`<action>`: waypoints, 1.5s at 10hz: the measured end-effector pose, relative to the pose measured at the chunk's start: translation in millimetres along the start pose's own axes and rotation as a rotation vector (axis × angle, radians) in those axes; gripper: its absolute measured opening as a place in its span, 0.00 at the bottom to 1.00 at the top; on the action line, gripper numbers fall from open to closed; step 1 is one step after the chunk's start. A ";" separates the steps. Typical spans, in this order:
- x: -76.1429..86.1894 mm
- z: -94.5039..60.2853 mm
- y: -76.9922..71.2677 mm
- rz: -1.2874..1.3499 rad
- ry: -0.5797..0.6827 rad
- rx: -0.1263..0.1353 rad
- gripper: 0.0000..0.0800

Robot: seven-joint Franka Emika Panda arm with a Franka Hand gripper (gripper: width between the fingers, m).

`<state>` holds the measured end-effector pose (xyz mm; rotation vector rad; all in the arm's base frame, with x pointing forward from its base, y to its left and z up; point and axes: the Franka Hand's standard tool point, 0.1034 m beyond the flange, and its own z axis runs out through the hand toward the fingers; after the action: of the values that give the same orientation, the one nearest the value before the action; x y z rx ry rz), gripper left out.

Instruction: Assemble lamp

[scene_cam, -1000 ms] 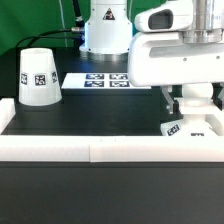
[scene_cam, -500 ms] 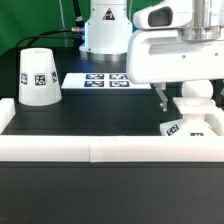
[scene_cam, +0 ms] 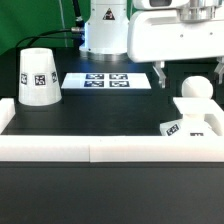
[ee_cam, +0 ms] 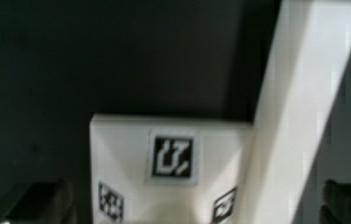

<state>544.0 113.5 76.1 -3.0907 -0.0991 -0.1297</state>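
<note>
Round bulb [scene_cam: 193,86] on the square base [scene_cam: 204,120]; shade [scene_cam: 38,77] well apart, mouth down.

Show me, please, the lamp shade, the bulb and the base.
shade [scene_cam: 38,75]: exterior view, its tagged front side.
bulb [scene_cam: 194,87]: exterior view, middle of the ball.
base [scene_cam: 199,120]: exterior view, top face beneath the bulb.

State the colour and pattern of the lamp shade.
The shade is white, with a black-and-white square tag on its side; clearest in the exterior view.
</note>
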 end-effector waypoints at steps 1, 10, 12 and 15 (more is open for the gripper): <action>-10.6 -3.3 -10.5 0.011 -0.006 0.000 0.87; -51.6 10.4 -39.4 0.017 0.025 0.018 0.87; -71.8 17.5 -46.0 -0.002 0.024 0.022 0.87; -79.7 20.9 -46.2 -0.010 -0.003 0.017 0.87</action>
<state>463.4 155.6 50.6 -3.0740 -0.1150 -0.1237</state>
